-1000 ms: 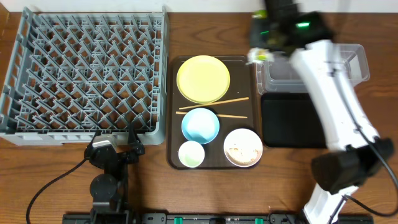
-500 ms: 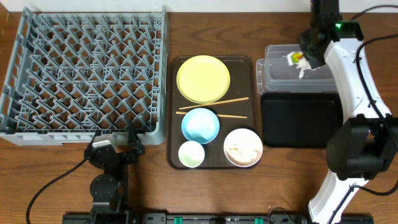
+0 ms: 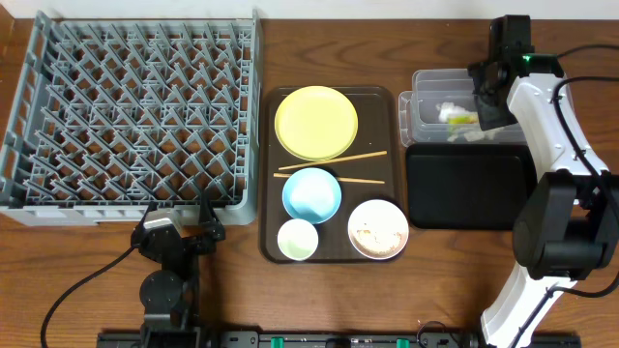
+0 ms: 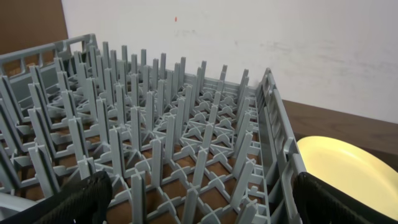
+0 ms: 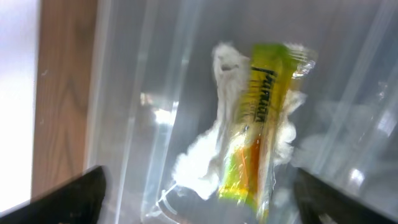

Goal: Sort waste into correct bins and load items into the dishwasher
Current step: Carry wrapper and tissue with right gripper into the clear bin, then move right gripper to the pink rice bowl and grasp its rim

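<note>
The snack wrapper [image 5: 261, 124] is lying with the tissue [image 5: 205, 155] inside the clear tub [image 3: 423, 130], upper right of the overhead view; my right jaws are hanging spread above it, left jaws spread at the dish rack's [image 4: 155, 155] edge.

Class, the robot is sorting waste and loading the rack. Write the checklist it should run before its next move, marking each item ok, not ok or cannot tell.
1. The snack wrapper and tissue lie in the clear tub: ok.
2. The right gripper has its fingers wide apart, nothing pinched: ok.
3. The left gripper is open and empty by the dish rack: ok.
4. The dish rack pegs are free for dishes: ok.
5. The white bowl is free of food scraps: not ok, scraps lie in it.
6. The chopsticks are clear of the blue bowl: cannot tell.
</note>
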`<state>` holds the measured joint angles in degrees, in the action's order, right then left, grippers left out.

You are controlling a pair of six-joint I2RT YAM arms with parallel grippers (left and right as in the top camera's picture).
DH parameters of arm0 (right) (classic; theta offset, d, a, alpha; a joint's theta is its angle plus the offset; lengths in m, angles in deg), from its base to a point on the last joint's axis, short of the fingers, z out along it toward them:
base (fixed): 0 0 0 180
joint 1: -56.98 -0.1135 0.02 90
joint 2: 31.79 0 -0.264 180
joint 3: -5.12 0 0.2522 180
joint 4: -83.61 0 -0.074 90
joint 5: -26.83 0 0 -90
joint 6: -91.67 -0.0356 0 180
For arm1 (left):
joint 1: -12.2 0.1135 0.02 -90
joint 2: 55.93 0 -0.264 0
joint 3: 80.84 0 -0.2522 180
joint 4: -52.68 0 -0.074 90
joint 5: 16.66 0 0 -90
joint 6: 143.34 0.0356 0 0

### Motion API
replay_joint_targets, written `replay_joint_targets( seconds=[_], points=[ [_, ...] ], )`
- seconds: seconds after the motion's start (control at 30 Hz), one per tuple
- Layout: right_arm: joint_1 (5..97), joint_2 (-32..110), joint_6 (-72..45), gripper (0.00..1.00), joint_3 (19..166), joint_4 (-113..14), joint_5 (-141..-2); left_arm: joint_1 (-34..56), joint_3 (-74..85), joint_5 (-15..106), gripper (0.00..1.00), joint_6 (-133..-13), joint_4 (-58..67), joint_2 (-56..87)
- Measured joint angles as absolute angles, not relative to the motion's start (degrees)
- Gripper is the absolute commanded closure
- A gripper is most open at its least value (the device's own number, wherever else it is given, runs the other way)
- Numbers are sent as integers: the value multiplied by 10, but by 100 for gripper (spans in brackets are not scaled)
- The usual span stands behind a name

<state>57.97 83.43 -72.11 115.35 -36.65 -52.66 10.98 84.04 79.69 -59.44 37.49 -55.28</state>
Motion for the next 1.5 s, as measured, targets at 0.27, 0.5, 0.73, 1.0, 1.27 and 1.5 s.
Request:
replay_joint_targets(
  seconds=[0.27, 0.5, 0.73, 1.0, 1.27, 1.5],
  points=[
    [545, 772, -414, 5, 1159, -402, -546, 110, 840, 797, 6, -595, 375, -553],
    [454, 664, -197, 4, 1186, -344, -646, 110, 840, 797, 6, -594, 375, -553],
    [329, 674, -139, 23, 1166, -218, -709, 110, 840, 797, 6, -595, 375, -553],
    [226, 702, -127, 39, 1039, -168, -724, 110, 840, 797, 6, -595, 375, -553],
    [165, 702, -116, 51, 946, -179, -700, 110, 840, 797, 6, -594, 375, -553],
    [143, 702, -117, 55, 899, -213, -674, 110, 840, 797, 6, -595, 375, -553]
  ],
)
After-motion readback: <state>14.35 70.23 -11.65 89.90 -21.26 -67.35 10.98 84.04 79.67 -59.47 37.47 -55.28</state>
